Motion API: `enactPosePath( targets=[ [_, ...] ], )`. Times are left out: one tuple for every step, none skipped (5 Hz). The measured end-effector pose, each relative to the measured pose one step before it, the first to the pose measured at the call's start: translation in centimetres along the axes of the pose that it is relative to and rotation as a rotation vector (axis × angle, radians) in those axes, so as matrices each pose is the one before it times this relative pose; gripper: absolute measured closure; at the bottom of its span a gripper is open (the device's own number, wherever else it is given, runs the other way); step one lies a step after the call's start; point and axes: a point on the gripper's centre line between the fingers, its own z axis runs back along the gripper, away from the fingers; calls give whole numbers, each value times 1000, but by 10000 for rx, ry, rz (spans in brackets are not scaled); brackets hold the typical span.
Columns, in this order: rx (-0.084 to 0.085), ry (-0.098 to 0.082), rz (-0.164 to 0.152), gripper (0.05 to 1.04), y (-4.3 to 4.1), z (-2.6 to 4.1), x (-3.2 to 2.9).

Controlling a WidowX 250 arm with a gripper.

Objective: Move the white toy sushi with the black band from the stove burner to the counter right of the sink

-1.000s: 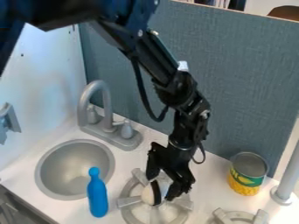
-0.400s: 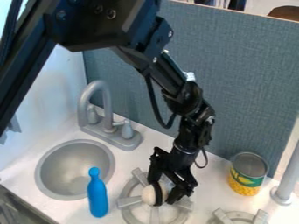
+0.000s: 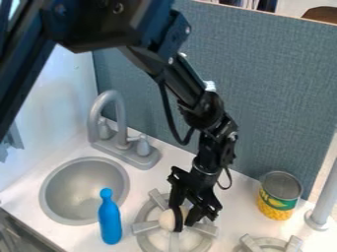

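Gripper [image 3: 185, 225], angled down over stove burner [image 3: 145, 227], seemingly grips pale rounded object [image 3: 167, 220] between fingers, keeping it from rolling.

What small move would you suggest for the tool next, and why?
Perhaps a slight lift to check for a hold: the tool is at the white round object on the burner, hiding part of it, so any grip is unclear.
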Motion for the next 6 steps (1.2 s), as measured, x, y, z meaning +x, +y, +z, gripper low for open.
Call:
enactPosePath(
  targets=[
    [-119,62,167,486,95,49,-527],
    [-307,1,206,486,740,487,-974],
    [-262,-366,138,486,917,1638,259],
    [-62,-482,227,486,1310,1735,348],
    [-171,37,327,486,2277,646,-409],
    [11,-147,658,486,3207,792,198]
  ],
)
